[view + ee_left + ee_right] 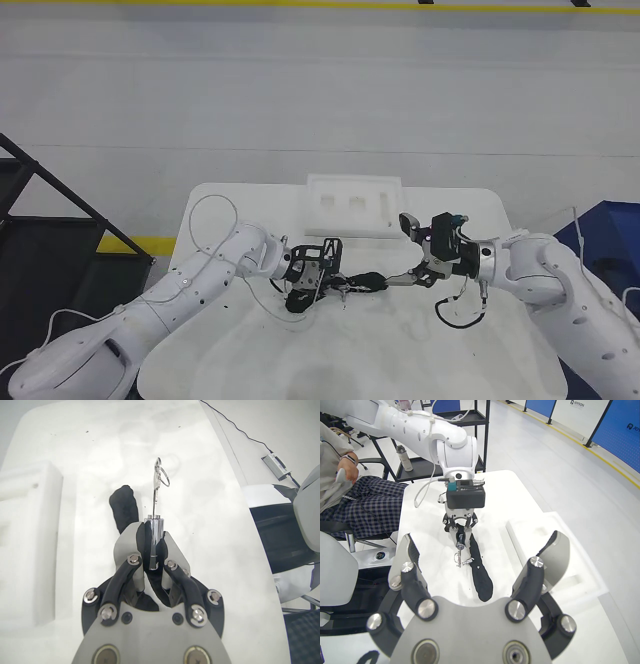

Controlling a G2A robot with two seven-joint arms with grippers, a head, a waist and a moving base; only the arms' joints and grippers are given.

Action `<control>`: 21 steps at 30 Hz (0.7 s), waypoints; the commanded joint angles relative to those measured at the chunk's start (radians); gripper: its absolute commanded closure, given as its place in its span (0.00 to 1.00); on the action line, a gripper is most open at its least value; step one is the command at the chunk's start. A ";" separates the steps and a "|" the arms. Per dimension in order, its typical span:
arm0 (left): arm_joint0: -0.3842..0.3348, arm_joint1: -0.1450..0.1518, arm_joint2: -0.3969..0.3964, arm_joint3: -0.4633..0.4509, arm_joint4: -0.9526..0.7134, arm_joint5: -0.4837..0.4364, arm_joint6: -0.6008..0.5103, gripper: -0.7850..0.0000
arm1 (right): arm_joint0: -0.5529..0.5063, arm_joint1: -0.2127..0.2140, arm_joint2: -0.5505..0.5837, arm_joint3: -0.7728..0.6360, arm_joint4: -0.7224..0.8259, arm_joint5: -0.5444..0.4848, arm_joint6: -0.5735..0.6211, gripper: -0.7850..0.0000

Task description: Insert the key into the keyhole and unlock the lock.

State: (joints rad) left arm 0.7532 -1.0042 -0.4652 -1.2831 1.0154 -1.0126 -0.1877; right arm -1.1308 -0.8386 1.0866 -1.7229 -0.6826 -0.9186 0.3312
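Observation:
My left gripper [151, 531] is shut on a chrome lock cylinder [155, 525]. A silver key [156, 485] with a wire ring [165, 476] stands in the keyhole at the cylinder's end. The lock's black cable [125, 507] trails off beside the cylinder and lies along the table [420, 350]. In the right wrist view the key [459, 554] points toward my right gripper [483, 538], which is open, holds nothing and is a short way from the key. In the top view the left gripper [322, 280] and right gripper [403, 252] face each other over the black cable [368, 281].
A white foam tray [353, 205] with recesses sits at the table's far edge, just beyond both grippers. A small metal pin [467, 562] sticks out of the black cable near the key. A black rack [40, 250] stands off the table's left side.

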 commanded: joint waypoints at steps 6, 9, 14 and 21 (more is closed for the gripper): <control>-0.061 -0.043 0.070 0.078 -0.103 0.000 0.028 0.00 | 0.028 0.003 0.014 -0.010 0.053 0.014 0.086 0.00; -0.101 -0.041 0.072 0.097 -0.135 0.000 0.067 0.00 | 0.067 -0.001 -0.003 0.002 0.083 0.005 0.123 0.00; -0.172 -0.006 0.061 0.085 -0.198 0.000 0.144 0.00 | 0.167 -0.014 -0.040 0.020 0.121 -0.003 0.179 0.00; -0.265 0.071 -0.020 0.070 -0.292 0.000 0.158 0.00 | 0.364 -0.046 -0.124 0.080 0.226 0.011 0.279 0.00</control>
State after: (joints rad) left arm 0.4994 -0.9432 -0.4757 -1.2068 0.7331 -1.0123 -0.0167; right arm -0.7978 -0.8794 0.9761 -1.6524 -0.4687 -0.9115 0.6016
